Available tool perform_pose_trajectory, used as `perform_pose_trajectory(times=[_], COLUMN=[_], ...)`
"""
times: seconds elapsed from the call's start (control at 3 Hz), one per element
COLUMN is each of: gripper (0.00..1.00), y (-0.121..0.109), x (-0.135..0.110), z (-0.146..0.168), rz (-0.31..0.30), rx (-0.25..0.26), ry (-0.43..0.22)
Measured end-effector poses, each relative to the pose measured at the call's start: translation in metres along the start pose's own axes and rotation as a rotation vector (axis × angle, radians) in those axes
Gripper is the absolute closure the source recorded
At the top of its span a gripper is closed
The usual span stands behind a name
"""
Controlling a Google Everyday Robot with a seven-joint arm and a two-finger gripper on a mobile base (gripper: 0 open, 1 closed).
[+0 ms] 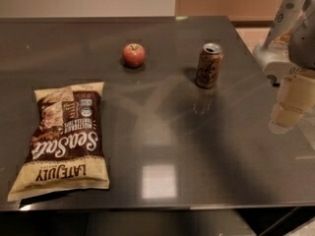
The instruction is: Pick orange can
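Note:
The orange can [209, 65] stands upright on the dark table [162, 132], right of the middle and toward the back. It has a brownish-orange body with dark script and a silver top with a pull tab. My gripper [291, 104] hangs at the right edge of the view, above the table's right side. It is to the right of the can and nearer the front, well apart from it, and holds nothing that I can see.
A red apple [134, 54] sits left of the can at the back. A large brown and cream chip bag [66, 139] lies flat at the front left. The arm's white links [288, 28] rise at the upper right, beyond the table's right edge.

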State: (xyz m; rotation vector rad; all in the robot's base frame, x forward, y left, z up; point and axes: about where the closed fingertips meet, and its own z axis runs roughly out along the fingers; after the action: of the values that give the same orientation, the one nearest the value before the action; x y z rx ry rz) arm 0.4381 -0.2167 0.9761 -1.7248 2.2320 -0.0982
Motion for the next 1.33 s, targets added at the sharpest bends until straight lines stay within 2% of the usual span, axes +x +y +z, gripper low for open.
perform_pose_trajectory(times=[0.33,0.67,1.33], gripper=[0.00,0.00,0.00], y=[0.000,-0.021,-0.096], x=[0.000,-0.011,-0.032], z=[0.000,0.020,0.075], rz=[0.000,0.005,0.090], rx=[0.000,0.001,0.051], ry=[0.000,-0.016,-0.082])
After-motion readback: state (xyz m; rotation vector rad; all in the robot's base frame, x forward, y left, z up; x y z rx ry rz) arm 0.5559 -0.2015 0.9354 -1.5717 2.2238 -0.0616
